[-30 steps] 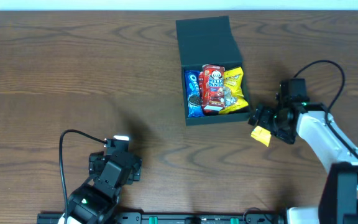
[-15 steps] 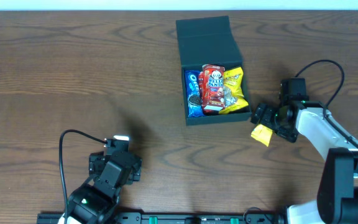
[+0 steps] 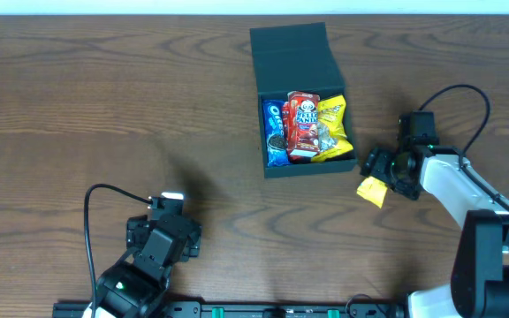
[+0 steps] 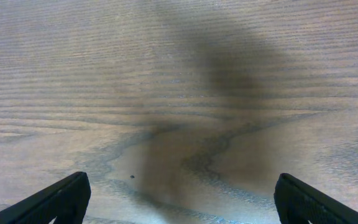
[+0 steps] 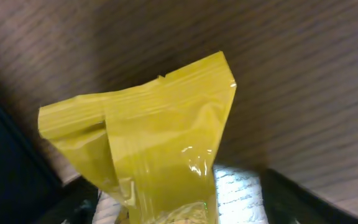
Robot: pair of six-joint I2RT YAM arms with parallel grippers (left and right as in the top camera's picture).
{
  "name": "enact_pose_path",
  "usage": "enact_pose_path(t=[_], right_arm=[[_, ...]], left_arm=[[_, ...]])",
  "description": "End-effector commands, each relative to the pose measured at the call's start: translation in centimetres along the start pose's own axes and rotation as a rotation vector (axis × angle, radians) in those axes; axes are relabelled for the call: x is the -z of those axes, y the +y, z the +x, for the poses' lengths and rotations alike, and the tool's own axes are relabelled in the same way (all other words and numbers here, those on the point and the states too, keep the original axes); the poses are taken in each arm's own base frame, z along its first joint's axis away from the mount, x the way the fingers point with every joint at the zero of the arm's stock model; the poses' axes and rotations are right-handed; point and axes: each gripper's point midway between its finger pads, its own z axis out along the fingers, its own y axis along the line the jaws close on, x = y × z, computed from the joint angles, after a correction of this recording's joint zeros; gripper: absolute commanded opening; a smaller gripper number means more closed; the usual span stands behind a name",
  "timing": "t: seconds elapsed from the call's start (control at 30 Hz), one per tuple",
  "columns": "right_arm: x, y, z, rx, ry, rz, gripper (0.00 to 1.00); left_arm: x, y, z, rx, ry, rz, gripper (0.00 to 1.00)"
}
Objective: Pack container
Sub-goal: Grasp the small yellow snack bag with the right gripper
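Observation:
The container [image 3: 309,169], a dark teal-green box, lies open at the table's back centre with its flap lid [image 3: 294,53] folded away. Inside lie a blue packet [image 3: 274,132], a red packet [image 3: 304,126] and a yellow one [image 3: 333,128]. Just right of the box, a small yellow packet [image 3: 371,191] [image 5: 160,143] rests on the table. My right gripper [image 3: 385,177] [image 5: 185,208] is down over it, jaws open, one on either side of it. Table shows between the packet and the right finger [image 5: 297,199]. My left gripper [image 3: 162,231] [image 4: 179,199] is open over bare wood.
The wooden table [image 3: 104,106] stretches wide to the left of the box. The box's right wall stands close beside my right gripper. The left arm's black cable [image 3: 91,221] loops at the front left.
My right gripper has shifted slightly at the yellow packet and its jaws look a little narrower. The packet has barely moved. The left arm is still.

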Motion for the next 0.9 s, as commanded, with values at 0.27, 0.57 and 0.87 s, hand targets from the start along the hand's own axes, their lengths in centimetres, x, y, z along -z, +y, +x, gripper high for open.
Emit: enact_pose_path(t=[0.27,0.57,0.87], right_arm=[[-0.65,-0.82,0.80,-0.029,0.024,0.015,0.52],[-0.65,-0.52,0.95,-0.019,0.025,0.013,0.27],[-0.65,-0.43,1.01,-0.015,0.026,0.012,0.22]], left_arm=[[0.06,0.13,-0.07,-0.002,-0.004,-0.005,0.95],[0.06,0.14,-0.07,-0.003,-0.003,-0.005,0.95],[0.06,0.13,-0.07,-0.002,-0.004,-0.005,0.96]])
